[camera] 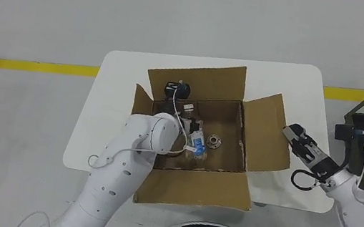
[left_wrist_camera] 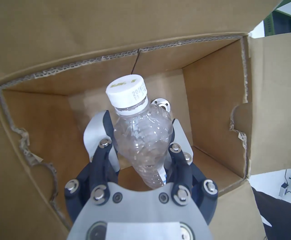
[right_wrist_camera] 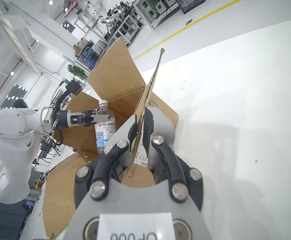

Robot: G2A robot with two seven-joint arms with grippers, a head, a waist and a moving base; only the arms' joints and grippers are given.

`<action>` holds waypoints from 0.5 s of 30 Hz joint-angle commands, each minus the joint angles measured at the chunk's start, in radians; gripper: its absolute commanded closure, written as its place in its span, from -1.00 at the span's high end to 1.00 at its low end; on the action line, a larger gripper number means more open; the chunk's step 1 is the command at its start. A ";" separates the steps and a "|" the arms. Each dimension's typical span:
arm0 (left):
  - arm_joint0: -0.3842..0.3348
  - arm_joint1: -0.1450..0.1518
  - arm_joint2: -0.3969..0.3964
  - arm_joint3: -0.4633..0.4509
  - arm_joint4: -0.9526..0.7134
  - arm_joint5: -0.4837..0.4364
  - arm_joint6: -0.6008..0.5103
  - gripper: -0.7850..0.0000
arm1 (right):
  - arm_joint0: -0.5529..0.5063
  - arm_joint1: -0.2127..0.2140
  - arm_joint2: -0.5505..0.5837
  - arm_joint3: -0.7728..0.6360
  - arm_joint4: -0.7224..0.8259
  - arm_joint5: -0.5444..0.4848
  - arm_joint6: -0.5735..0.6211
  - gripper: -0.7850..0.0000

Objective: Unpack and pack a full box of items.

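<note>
Overhead, a brown cardboard box [camera: 195, 79] stands open. Left wrist: the left gripper [left_wrist_camera: 138, 127] clamps a clear, white-capped plastic bottle [left_wrist_camera: 142, 136] upright over the box floor, presumably mid-transfer. Right wrist: the right gripper [right_wrist_camera: 141, 123] pinches a side flap [right_wrist_camera: 150, 84], likely steadying the box.

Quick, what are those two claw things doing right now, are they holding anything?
Left gripper: closed on the clear plastic bottle.
Right gripper: closed on the cardboard box flap.
</note>
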 commanded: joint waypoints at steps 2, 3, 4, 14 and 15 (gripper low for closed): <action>0.007 0.001 -0.012 -0.033 -0.007 -0.013 0.006 -1.00 | -0.005 0.001 0.025 -0.015 0.008 -0.009 -0.021 1.00; 0.009 0.001 -0.014 -0.039 -0.010 -0.015 0.006 -1.00 | -0.007 0.002 0.033 -0.020 0.005 -0.010 -0.026 1.00; 0.011 0.001 -0.019 -0.049 -0.014 -0.017 0.002 -1.00 | -0.010 0.002 0.050 -0.035 0.005 -0.022 -0.042 1.00; 0.038 0.010 -0.073 -0.188 -0.006 -0.047 -0.011 -1.00 | -0.028 0.009 0.125 -0.213 -0.133 -0.064 -0.095 -0.76; 0.040 0.013 -0.089 -0.213 -0.004 -0.047 -0.019 -1.00 | -0.026 0.009 0.113 -0.228 -0.151 -0.067 -0.091 -1.00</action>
